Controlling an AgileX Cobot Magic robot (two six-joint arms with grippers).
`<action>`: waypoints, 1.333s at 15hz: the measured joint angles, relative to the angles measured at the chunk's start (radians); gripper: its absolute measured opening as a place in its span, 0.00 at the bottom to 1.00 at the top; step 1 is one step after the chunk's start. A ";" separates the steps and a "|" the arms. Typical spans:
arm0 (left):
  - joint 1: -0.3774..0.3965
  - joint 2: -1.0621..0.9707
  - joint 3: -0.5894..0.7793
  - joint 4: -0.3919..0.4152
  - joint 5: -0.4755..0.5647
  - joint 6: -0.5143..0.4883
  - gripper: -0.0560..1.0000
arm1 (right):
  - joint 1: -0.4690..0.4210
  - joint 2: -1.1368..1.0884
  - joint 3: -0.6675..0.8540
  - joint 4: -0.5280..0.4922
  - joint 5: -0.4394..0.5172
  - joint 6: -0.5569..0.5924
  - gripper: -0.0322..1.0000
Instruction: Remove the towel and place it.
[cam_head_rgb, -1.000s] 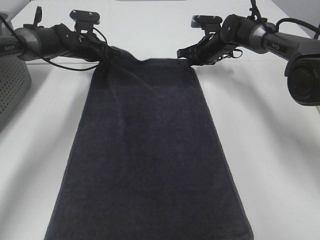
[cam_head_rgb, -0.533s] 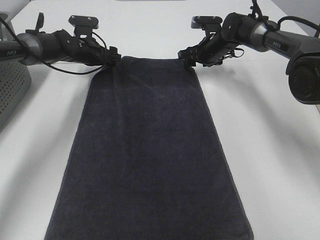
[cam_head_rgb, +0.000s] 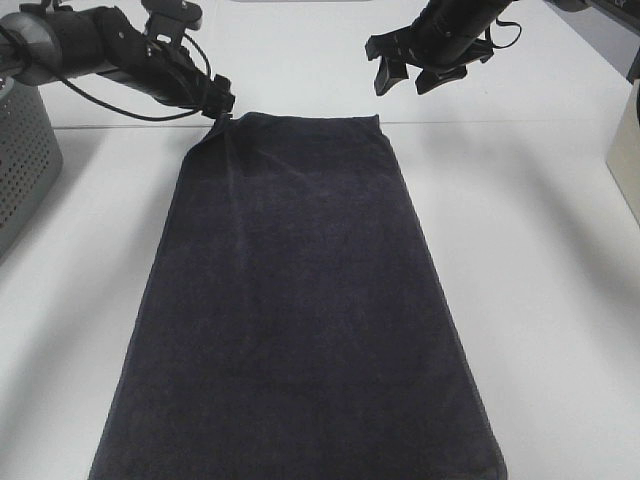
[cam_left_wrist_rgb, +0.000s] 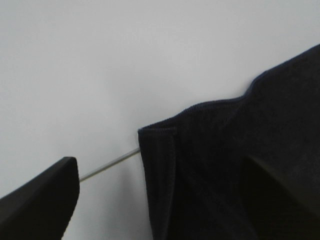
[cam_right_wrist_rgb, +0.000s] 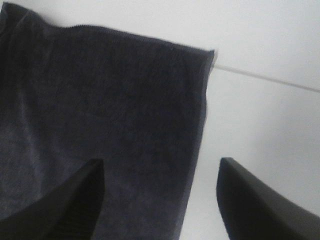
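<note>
Towel (cam_head_rgb: 295, 310) is lying flat and lengthwise down the middle of the white table (cam_head_rgb: 540, 280), long dark navy terry cloth running from the far end toward my overhead camera, with its near end going out of the bottom of that view. It's mostly smooth, but the far left corner is puckering up a bit, with a crease running diagonally in from it.

Left gripper (cam_head_rgb: 222, 100) is sitting right at that puckered corner. On my left wrist feed I'm seeing the hemmed corner of the towel (cam_left_wrist_rgb: 200, 165) lying between the two dark fingers (cam_left_wrist_rgb: 40, 200), one finger over bare table and the other over the cloth, with a clear gap between them, so the jaws are spread and I'm not seeing them pinching anything. Whether a fingertip is brushing the fabric, I can't tell.

Right gripper (cam_head_rgb: 403, 75) is hanging in the air above and just beyond the far right corner, clearly off the cloth, jaws spread wide and holding nothing. The right wrist feed is showing the towel's far right corner (cam_right_wrist_rgb: 105, 115) lying flat below, with both fingers (cam_right_wrist_rgb: 250, 200) apart in the foreground.

Off on the far left edge there's a grey perforated basket (cam_head_rgb: 22, 160) standing on the table, well apart from the towel.
</note>
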 joint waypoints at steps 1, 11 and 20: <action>0.000 0.024 0.000 0.003 -0.013 0.000 0.83 | 0.000 -0.003 0.000 0.013 0.041 0.000 0.64; 0.025 0.119 0.000 0.007 -0.146 -0.039 0.80 | 0.000 -0.003 0.000 0.017 0.167 0.000 0.64; 0.056 0.144 -0.001 -0.002 -0.177 -0.093 0.78 | 0.000 -0.003 0.000 0.016 0.167 -0.009 0.64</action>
